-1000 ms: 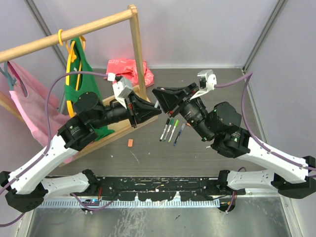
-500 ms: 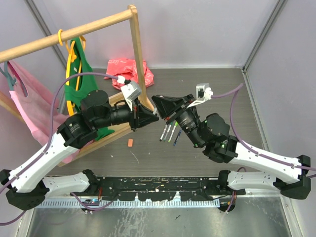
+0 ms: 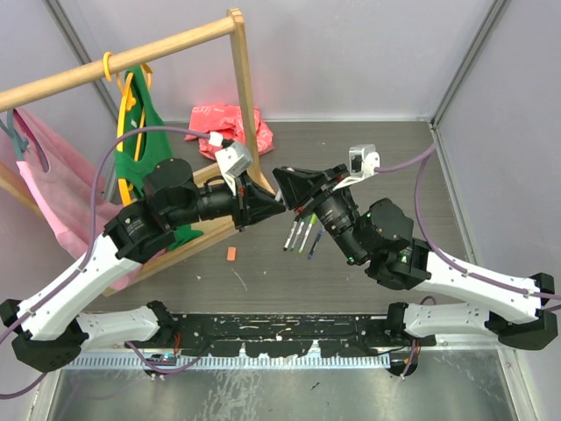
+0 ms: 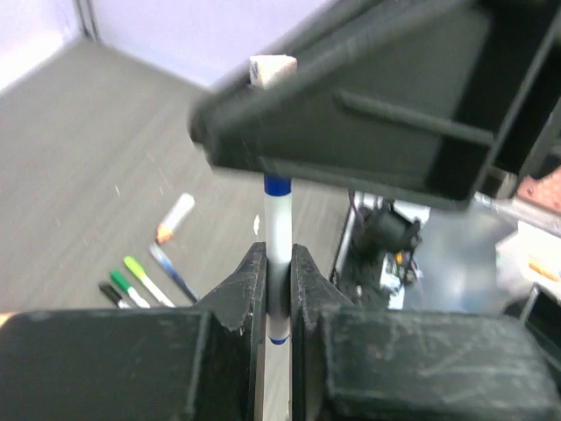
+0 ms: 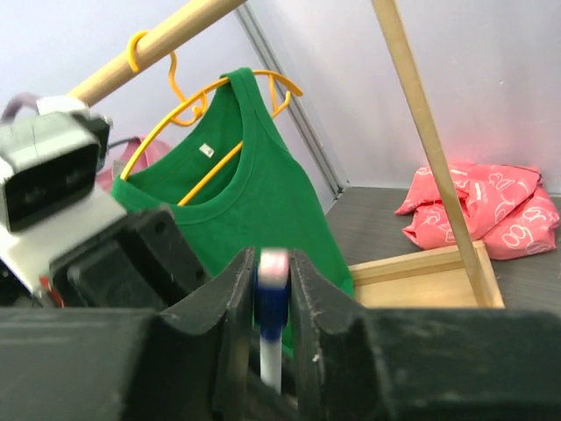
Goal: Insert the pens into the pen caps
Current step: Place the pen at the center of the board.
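From above and behind the arm bases we are looking steeply down on the whole worktop [image 3: 263, 272], standing far enough back to be taking in both arms and the wooden rack [image 3: 241, 79]. From the left wrist we are peering along the left arm's jaws at very close range, facing the right arm's jaws, which are blurring across the top. The pens [image 4: 140, 276] lying in a row beyond are also showing in the overhead view. From the right wrist we are facing the opposite way, toward the green shirt [image 5: 254, 202] and the red cloth [image 5: 482, 206], both shared with the overhead view.
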Controlling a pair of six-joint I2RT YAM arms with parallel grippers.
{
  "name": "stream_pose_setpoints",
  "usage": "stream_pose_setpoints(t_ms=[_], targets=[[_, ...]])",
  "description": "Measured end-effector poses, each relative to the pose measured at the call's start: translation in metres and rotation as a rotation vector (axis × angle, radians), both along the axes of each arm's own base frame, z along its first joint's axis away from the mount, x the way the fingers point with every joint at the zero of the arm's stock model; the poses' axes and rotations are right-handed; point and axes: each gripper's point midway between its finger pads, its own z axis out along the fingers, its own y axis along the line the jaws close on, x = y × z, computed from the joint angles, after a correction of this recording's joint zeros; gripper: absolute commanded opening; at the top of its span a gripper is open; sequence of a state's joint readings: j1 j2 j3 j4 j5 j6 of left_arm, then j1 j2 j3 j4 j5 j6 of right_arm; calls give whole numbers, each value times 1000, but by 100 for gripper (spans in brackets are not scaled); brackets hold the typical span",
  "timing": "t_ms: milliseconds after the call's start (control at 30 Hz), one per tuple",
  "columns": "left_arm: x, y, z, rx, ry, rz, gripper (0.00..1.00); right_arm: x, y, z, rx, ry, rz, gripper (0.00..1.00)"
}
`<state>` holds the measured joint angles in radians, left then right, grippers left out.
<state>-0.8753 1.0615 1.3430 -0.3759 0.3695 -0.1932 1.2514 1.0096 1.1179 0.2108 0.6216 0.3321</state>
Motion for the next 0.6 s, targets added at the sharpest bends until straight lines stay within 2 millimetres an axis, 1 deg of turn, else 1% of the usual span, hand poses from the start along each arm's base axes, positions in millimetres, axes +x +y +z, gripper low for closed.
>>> stream_pose_setpoints(t_ms=[67,100,133,200,267,433,600], targets=[[1,-2,11,-34,-28,-2,0,-3,-3,11,-24,-27,2,35],[5,-3,29,-80,-67,9,0,-7,-2,12,-49,-39,15,36],[6,-2,35,-96,-82,14,0,-11,1,11,-78,-51,31,37],[7,0,46,-120,-104,20,0,-14,0,18,-89,-76,43,41],[7,1,56,-149,-128,24,0,-18,-4,26,-89,-103,57,42],[8,1,63,-171,-147,24,0,-31,-17,40,-64,-154,102,43],[5,0,65,-182,-154,10,0,-39,-29,42,-42,-176,121,43]])
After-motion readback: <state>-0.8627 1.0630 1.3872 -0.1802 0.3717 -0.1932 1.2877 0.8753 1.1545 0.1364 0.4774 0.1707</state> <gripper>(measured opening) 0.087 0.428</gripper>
